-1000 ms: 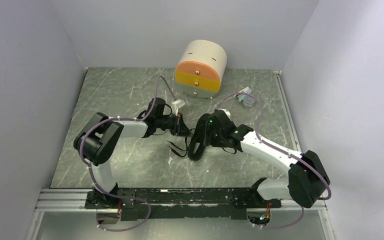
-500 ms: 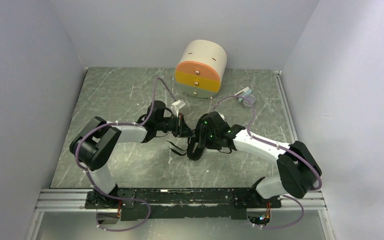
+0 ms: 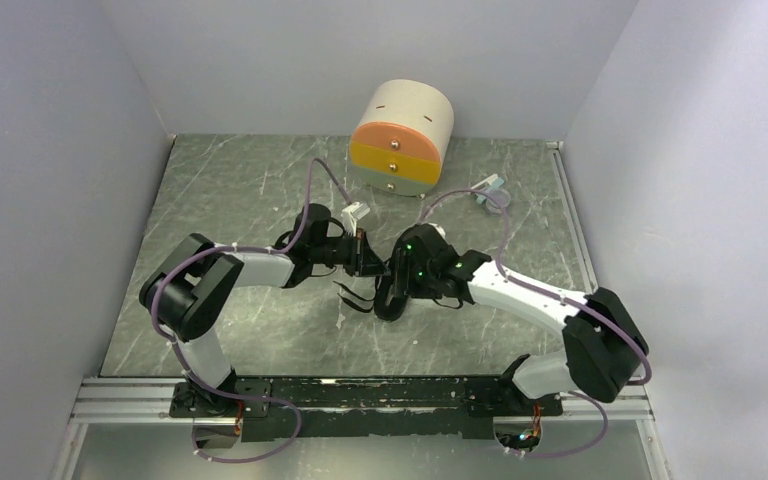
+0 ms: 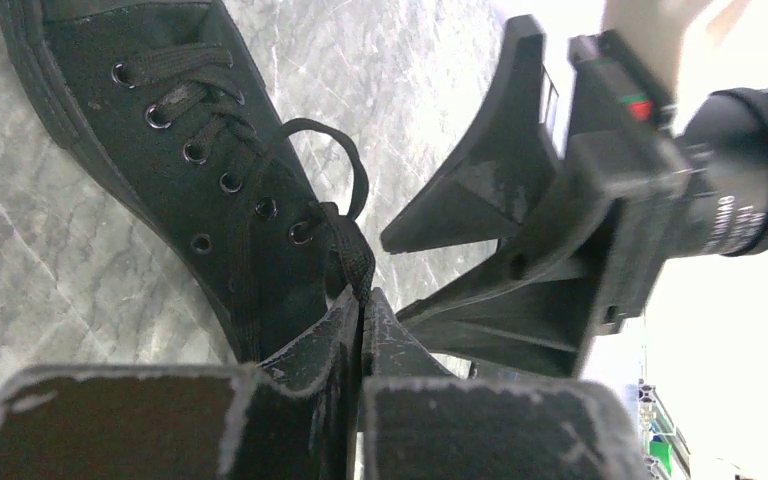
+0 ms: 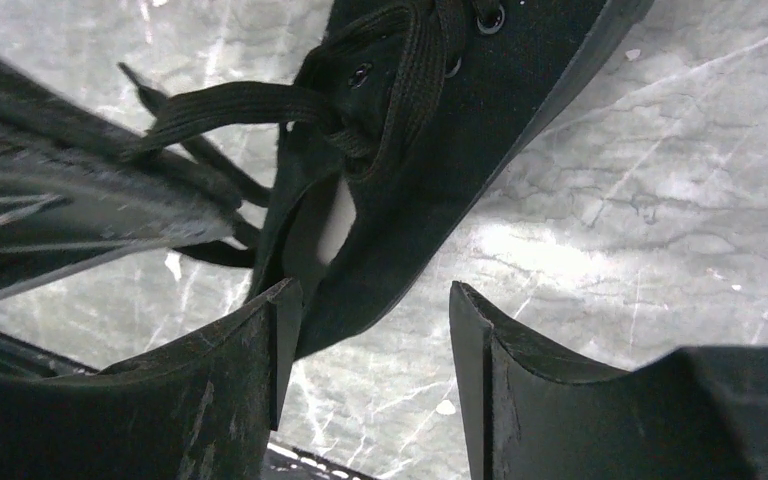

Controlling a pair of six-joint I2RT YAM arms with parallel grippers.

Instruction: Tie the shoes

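This looks like a robot lab: plain pale walls (image 3: 50, 150) around a green worktop (image 3: 230, 190), and two robot arms (image 3: 260, 265) on a metal rail (image 3: 380, 393).

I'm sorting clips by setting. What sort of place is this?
Likely a robot lab test cell: plain grey walls box in a marble-patterned table, two arms stand on a metal rail, with props like a black shoe and a round drawer box.
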